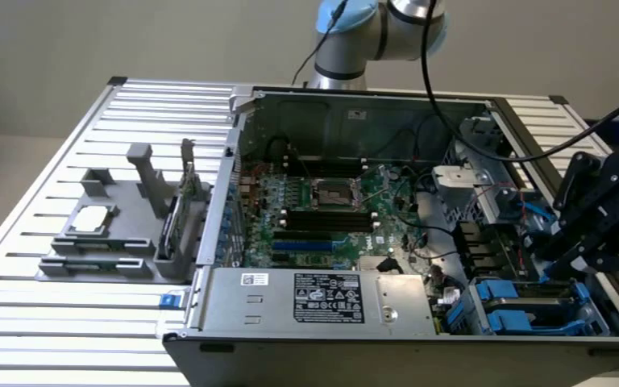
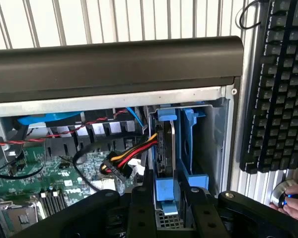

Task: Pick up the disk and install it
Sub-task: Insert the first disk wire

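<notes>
gripper (image 2: pixel 167 198) | jaws part open by the blue carrier tab of the disk (image 2: pixel 165 148) | disk stands on edge, partly seated in the blue drive bay (image 1: pixel 535 310) at 4 o'clock of the open computer case (image 1: pixel 321 322) | motherboard (image 1: pixel 326 214) at case centre | case sits on slatted worktop (image 1: pixel 62 314) | keyboard (image 2: pixel 275 84) beside case

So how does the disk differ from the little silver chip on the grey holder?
The disk stands on edge inside the case; the chip lies flat on the grey holder outside it. The disk has a blue carrier; the chip is bare. The fingers are near the disk; nothing touches the chip. Both are flat.
</notes>
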